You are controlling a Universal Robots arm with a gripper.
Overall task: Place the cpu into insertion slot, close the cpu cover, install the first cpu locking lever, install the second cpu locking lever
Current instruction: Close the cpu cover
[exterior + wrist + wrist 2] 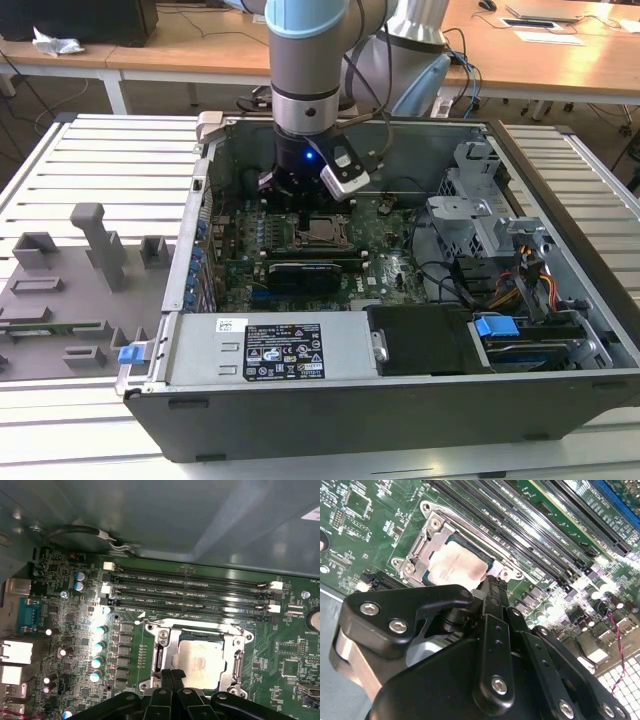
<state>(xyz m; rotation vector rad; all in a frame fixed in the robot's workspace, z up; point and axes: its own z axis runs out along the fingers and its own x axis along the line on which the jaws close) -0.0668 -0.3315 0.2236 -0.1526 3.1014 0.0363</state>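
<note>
Inside an open computer case, the insertion slot (322, 232) sits on the green board. The cpu (200, 656), pale tan-pink, lies flat in it. The silvery cpu cover (167, 650) lies down around the cpu, whose face shows through the window. The second wrist view shows the cpu (455, 567) and the cover (427, 542) again. My gripper (172, 674) is shut, its two black fingers pressed together with nothing visible between them. The tips (488, 584) hover at the socket's edge beside the cpu. I cannot tell whether they touch the metal.
Long black memory slots (190, 587) run beside the socket. A black card (305, 272) lies on the socket's near side in the exterior view. A power supply (270, 350), drive cage (480, 200) and case walls surround the board. A grey fixture tray (70, 290) lies outside, on the exterior view's left.
</note>
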